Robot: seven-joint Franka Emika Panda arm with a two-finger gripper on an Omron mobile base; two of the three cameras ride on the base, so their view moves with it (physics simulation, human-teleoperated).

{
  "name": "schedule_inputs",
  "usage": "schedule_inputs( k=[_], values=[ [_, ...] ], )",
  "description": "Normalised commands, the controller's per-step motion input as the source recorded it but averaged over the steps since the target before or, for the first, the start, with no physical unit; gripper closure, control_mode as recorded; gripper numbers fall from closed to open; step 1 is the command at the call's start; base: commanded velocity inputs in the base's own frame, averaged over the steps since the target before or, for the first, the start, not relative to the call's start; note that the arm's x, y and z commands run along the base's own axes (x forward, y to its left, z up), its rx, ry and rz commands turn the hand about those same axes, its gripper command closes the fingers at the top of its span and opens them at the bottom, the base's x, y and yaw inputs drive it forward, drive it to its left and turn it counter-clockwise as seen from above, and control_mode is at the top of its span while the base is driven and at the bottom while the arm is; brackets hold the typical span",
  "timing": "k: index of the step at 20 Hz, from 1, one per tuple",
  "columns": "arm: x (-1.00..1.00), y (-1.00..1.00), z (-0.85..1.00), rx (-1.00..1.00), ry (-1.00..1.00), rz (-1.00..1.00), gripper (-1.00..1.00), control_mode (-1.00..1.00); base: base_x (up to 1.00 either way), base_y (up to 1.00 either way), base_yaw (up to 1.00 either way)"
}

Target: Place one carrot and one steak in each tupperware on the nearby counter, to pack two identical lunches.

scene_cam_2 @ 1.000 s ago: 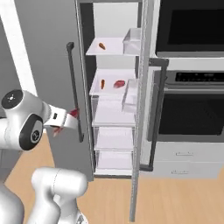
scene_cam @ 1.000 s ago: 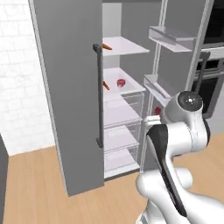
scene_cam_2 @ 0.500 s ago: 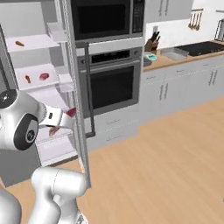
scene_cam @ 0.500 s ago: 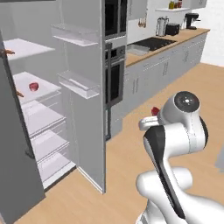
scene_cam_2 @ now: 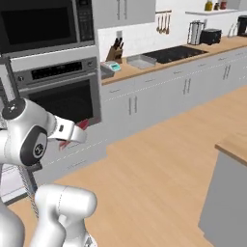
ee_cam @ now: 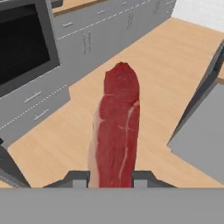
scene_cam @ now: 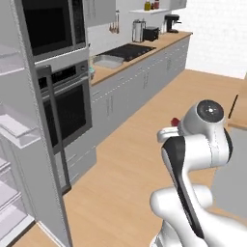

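Hand view shows the tool (ee_cam: 111, 177) pinching a steak (ee_cam: 116, 131) between its two tips, the meat jutting forward over open wooden floor (ee_cam: 144, 57). The steak is a long red slab with pale pinkish marbling and a lighter fatty edge down one side. In the right base view it is a small red tip at the tool's end, in front of the oven (scene_cam_2: 62, 91). The step in hand looks like the carry (steak in transit toward a tupperware). Next, I judge, the arm must reach the table (scene_cam_2: 235, 143) to the right and lower the steak inside a container's rim before letting go.
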Motion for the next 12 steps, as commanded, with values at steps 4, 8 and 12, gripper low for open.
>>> schedule_inputs(
  k=[4,8,12],
  values=[
    [0.0,0.0,0.0,0.0,0.0,0.0,1.0,1.0,1.0,-0.43,-0.01],
    [0.0,0.0,0.0,0.0,0.0,0.0,1.0,1.0,1.0,0.11,-0.01],
    [0.0,0.0,0.0,0.0,0.0,0.0,1.0,1.0,1.0,0.24,0.0]
  ],
)
